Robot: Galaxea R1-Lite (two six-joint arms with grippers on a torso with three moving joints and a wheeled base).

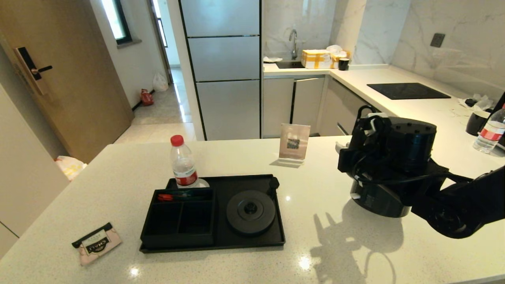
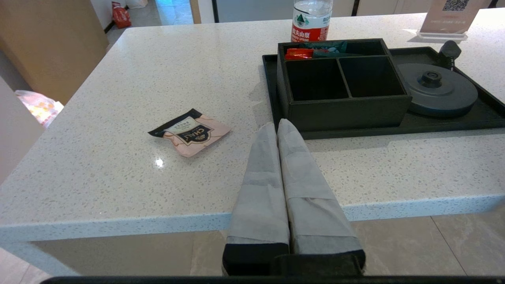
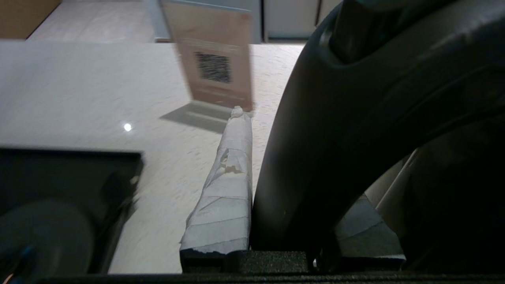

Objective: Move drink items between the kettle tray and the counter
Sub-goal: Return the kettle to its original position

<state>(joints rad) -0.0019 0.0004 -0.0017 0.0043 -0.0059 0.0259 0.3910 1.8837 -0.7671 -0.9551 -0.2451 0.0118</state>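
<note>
The matte-black kettle [image 1: 410, 157] is over the counter [image 1: 221, 157], right of the kettle tray [image 1: 279, 221], slightly tilted; I cannot tell whether its bottom touches the stone. My right gripper [image 1: 357, 157] is shut on its loop handle [image 3: 335, 138], one taped finger [image 3: 232, 169] pressed against it. The round kettle base [image 1: 250, 213] on the tray is bare. The pink CHALI tea sachet [image 1: 96, 243] [image 2: 190, 132] lies flat on the counter left of the tray. My left gripper [image 2: 278, 123] hangs shut and empty by the counter's near edge, in front of the compartment box [image 2: 343, 90].
A clear water bottle [image 1: 183, 165] with red cap stands at the tray's far left corner. Red and green packets [image 2: 311, 49] lie in the box's far compartment. A QR-code sign [image 1: 294, 144] stands behind the tray. A second bottle [image 1: 489, 132] and a dark cup [image 1: 476, 123] sit far right.
</note>
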